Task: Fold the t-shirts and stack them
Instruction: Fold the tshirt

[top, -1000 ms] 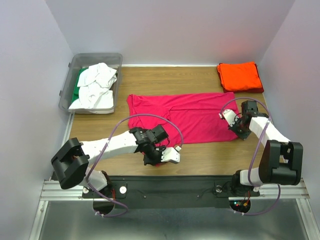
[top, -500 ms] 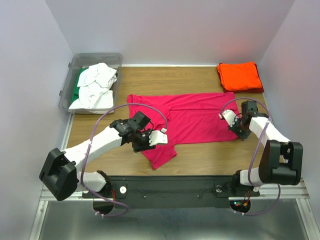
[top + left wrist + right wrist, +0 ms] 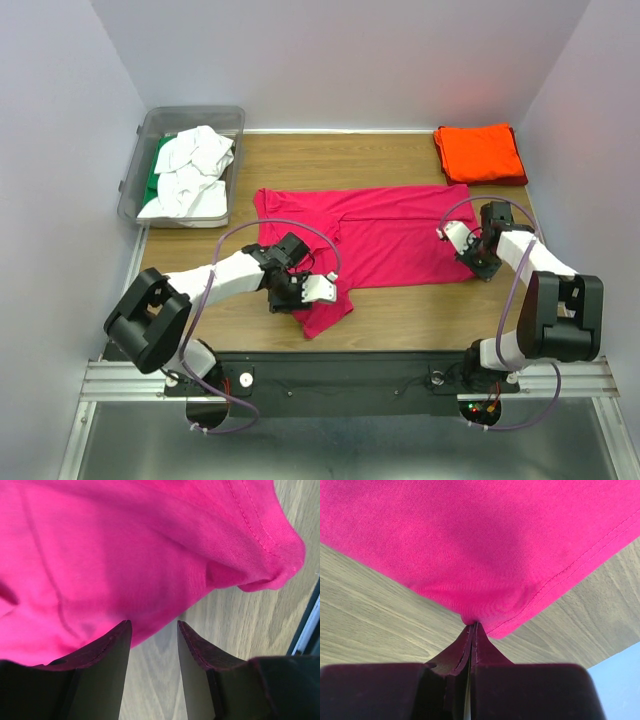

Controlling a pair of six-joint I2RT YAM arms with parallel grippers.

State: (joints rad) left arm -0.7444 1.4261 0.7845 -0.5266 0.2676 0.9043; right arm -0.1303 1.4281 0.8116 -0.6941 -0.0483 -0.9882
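A clear grey bin [image 3: 195, 114] sits at the far left corner of the brown wooden table [image 3: 330, 165]. Pale walls [image 3: 330, 60] stand around it.

Left arm [image 3: 228, 273]: we hold it low, reaching from its base toward the centre, elbow bent, wrist turned.
Left gripper [image 3: 152, 630]: jaws parted, fingers roughly parallel.
Right arm [image 3: 530, 252]: we keep it folded above its base, forearm angled inward.
Right gripper [image 3: 472, 626]: jaws pressed together, pinching the magenta-pink t-shirt [image 3: 470, 540] at its hem.
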